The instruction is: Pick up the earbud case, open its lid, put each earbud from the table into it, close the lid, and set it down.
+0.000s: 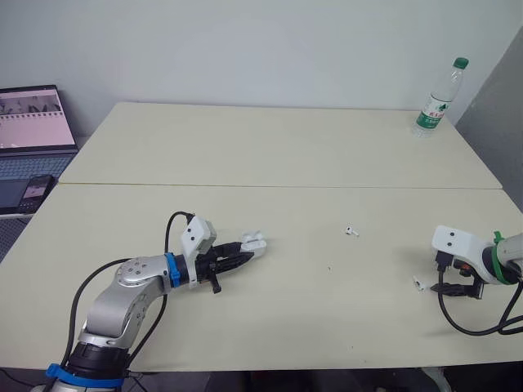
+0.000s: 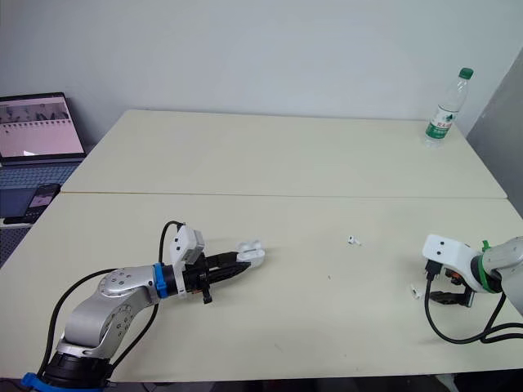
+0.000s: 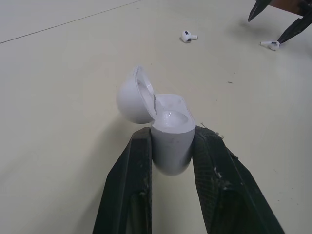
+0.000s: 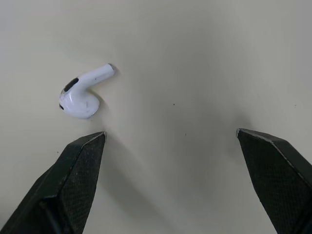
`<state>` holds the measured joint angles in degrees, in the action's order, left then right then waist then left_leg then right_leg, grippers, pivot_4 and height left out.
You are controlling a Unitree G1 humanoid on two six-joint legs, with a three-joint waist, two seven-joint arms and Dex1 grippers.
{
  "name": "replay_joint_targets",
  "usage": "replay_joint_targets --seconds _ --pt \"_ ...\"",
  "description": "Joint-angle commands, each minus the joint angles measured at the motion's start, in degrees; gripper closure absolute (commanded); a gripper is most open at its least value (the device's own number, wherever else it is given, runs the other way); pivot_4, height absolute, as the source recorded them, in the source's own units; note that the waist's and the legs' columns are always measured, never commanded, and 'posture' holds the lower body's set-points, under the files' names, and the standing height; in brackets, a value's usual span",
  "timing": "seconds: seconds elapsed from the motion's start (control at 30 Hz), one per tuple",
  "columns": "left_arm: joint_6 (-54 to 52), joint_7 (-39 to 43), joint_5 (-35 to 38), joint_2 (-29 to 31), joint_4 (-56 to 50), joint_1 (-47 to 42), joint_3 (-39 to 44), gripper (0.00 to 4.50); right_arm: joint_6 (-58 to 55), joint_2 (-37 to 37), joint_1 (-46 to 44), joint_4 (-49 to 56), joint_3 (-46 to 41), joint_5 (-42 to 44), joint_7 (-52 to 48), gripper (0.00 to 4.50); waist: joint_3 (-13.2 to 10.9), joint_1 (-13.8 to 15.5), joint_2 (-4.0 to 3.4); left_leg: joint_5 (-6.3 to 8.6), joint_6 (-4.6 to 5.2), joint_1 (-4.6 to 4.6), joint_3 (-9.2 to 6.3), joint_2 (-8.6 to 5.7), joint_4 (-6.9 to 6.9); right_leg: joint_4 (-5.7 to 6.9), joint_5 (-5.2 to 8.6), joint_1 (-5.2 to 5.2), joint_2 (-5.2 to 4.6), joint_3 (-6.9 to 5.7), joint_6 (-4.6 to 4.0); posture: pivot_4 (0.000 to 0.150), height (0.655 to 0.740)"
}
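- The earbud case [image 3: 168, 127] is small, glossy white and rounded, with its stubby body standing upright between the two black fingers [image 3: 131, 185] of the left gripper [image 3: 171, 141].
- The left gripper is clamped narrowly on the lower half of the case body, one finger on each side.
- The lid [image 3: 132, 100] is swung open on its hinge, tilted back to one side, with its hollow white inside showing.
- The open top of the case body shows a smooth white recess. How deep it goes cannot be told.
- In the head views the case sits low over the near part of the bench [image 1: 286, 147], towards the robot's left.
- One white earbud [image 1: 351, 231] lies on the bench near the middle, well apart from the case.
- The other earbud [image 4: 80, 95] lies on its side at the robot's right, stem pointing away from its bulb, with a dark patch on the bulb.
- The right gripper [image 4: 170, 132] is spread wide just above the bench. One fingertip is just beside this earbud, and the earbud lies outside the gap.
- A clear plastic bottle [image 1: 440, 96] with a green cap and green label stands upright at the far right corner. Its fill cannot be made out.
- An open laptop [image 1: 33, 131] with a lit screen sits off the left edge.
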<state>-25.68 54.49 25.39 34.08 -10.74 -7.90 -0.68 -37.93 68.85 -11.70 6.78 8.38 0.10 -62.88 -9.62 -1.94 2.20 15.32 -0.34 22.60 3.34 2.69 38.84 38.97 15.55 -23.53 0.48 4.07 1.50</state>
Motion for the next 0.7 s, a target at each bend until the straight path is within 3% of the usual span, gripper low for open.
replay_joint_targets --seconds 0.03,0.37,0.7 --pt "1.23 0.42 0.08 0.52 -0.77 -0.67 0.66 3.69 -2.96 -0.26 -1.84 3.55 -1.7 1.38 -0.38 0.03 -0.03 0.01 -0.06 0.0 0.0 0.01 0.0 0.0 0.0 0.0 0.0 0.0 0.0 0.0 -0.01 0.15 0.7362" --pt "1.88 0.63 -0.21 0.27 0.11 -0.86 0.4 3.69 -11.71 0.17 -3.38 10.08 -3.7 7.87 -2.46 0.03 -0.07 0.1 -0.11 0.0 0.0 0.11 -0.08 -0.03 0.0 -0.02 0.0 -0.04 -0.01 -0.02 -0.01 0.15 0.7362" --pt "2.4 0.75 -0.27 0.2 0.59 -0.91 0.15 3.69 -6.11 2.0 -3.08 10.1 -3.62 8.27 -3.2 0.03 -0.08 0.12 -0.13 0.0 0.0 0.13 -0.06 -0.03 0.0 -0.02 0.01 -0.09 -0.01 -0.03 -0.01 0.15 0.7362"
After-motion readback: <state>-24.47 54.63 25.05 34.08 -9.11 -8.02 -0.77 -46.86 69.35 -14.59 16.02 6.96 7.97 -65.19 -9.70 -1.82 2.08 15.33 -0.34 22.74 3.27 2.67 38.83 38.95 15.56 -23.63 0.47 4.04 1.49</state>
